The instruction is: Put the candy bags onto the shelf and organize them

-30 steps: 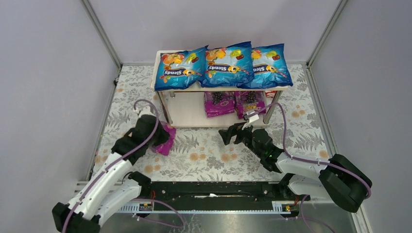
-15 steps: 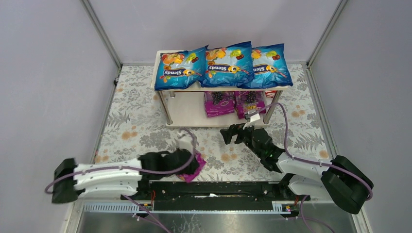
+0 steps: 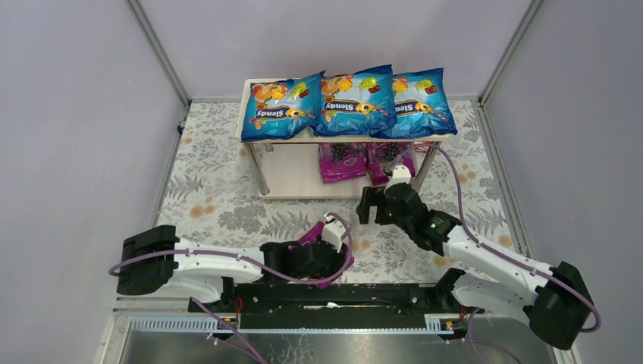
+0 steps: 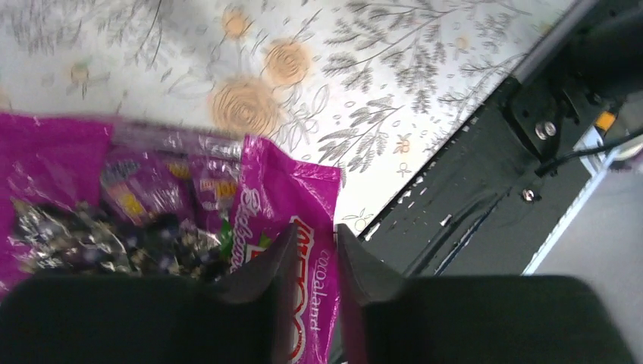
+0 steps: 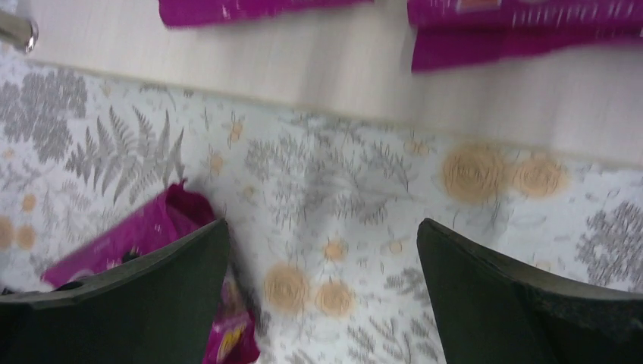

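Observation:
Three blue candy bags point(image 3: 356, 101) lie side by side on the top board of the shelf point(image 3: 292, 174). Two magenta candy bags point(image 3: 341, 161) rest on its lower board, also seen at the top of the right wrist view as magenta bags point(image 5: 258, 9). My left gripper point(image 3: 326, 258) is low over the cloth by the near rail. Its fingers point(image 4: 315, 227) stand narrow, opening at an edge of a third magenta bag point(image 4: 174, 205). My right gripper point(image 3: 371, 208) hangs open in front of the shelf. Nothing sits between the right gripper point(image 5: 322, 224) fingers; the third bag point(image 5: 144, 227) shows beside its left finger.
A floral tablecloth point(image 3: 227, 205) covers the table. The black rail point(image 3: 334, 292) carrying the arm bases runs along the near edge. Silver shelf posts point(image 3: 260, 178) stand at the rack's corners. Grey walls close in the left, right and back.
My left arm has swung the magenta bag from the table's left side to the near middle by the rail. My right gripper has shifted slightly in front of the shelf, still open.

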You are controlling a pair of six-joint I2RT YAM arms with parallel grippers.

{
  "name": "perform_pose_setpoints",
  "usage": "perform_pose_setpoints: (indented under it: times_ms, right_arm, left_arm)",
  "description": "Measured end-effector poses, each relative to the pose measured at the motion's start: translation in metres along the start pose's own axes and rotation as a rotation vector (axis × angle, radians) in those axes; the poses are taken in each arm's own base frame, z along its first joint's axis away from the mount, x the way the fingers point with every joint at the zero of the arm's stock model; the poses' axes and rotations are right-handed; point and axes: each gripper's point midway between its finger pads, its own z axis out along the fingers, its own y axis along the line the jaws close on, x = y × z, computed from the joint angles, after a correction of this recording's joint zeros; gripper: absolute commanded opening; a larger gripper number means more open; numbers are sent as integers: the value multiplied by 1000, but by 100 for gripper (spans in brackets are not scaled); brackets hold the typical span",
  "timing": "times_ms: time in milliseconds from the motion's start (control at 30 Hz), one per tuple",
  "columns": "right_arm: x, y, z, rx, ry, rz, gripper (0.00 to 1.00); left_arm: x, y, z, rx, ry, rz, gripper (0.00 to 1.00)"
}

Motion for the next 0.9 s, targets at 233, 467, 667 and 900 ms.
perform_pose_setpoints:
  times_ms: [233,467,667,900]
  right_arm:
    - [41,13,-24,-134,170,66,100]
    - [75,56,-29,-349,381,140,100]
    - [128,72,-20,-406,577,189,100]
    - [146,77,-17,-431,617,240,100]
  left_arm:
    - [-27,-15,-36,161,-136,20,80]
    - [-89,-22,-102,235,-352,96,92]
    - [-170,-17,-162,136,-579,172,99]
    - [-238,-14,-213,-13,-707,312,99]
